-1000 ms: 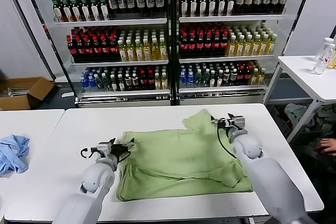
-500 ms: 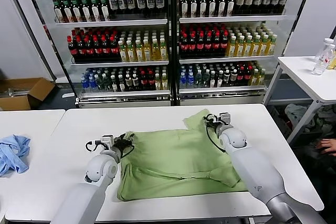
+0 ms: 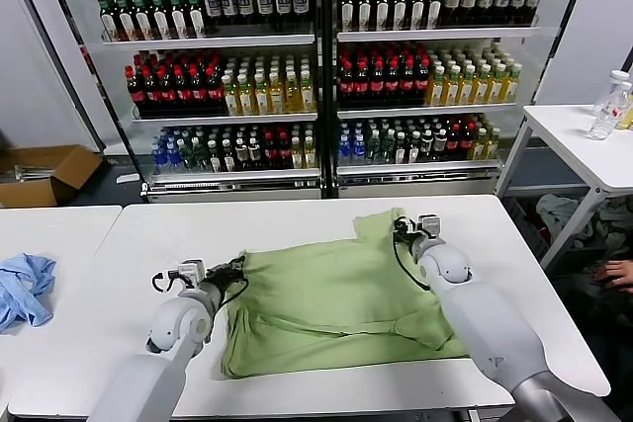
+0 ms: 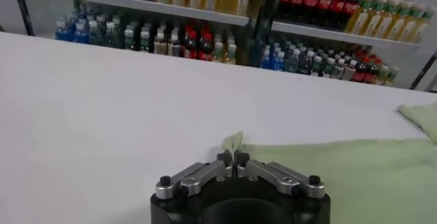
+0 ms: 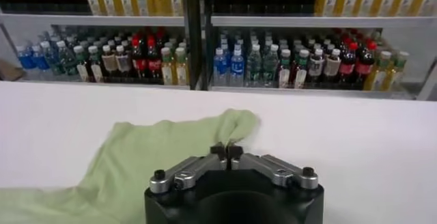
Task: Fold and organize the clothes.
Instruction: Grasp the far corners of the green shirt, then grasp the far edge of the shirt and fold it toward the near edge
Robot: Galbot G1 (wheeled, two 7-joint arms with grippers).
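Observation:
The light green polo shirt [image 3: 331, 295] lies spread on the white table [image 3: 297, 219], partly folded, with a crumpled sleeve at its right. My left gripper [image 3: 235, 267] is shut on the shirt's left edge; the left wrist view shows a pinch of green fabric [image 4: 233, 141] between its closed fingertips [image 4: 234, 157]. My right gripper [image 3: 400, 227] is shut on the shirt's far right corner; the right wrist view shows the fabric [image 5: 171, 147] caught between its closed fingertips [image 5: 226, 151].
A light blue garment [image 3: 22, 287] lies on the neighbouring table at the left. Drink shelves [image 3: 316, 56] stand behind the table. A cardboard box [image 3: 45, 173] sits on the floor at the left. Another white table [image 3: 584, 150] with bottles stands at the right.
Both grippers have closed on the shirt's edges. The left one stayed nearly in place; the right one shifted slightly right and the far corner moved with it.

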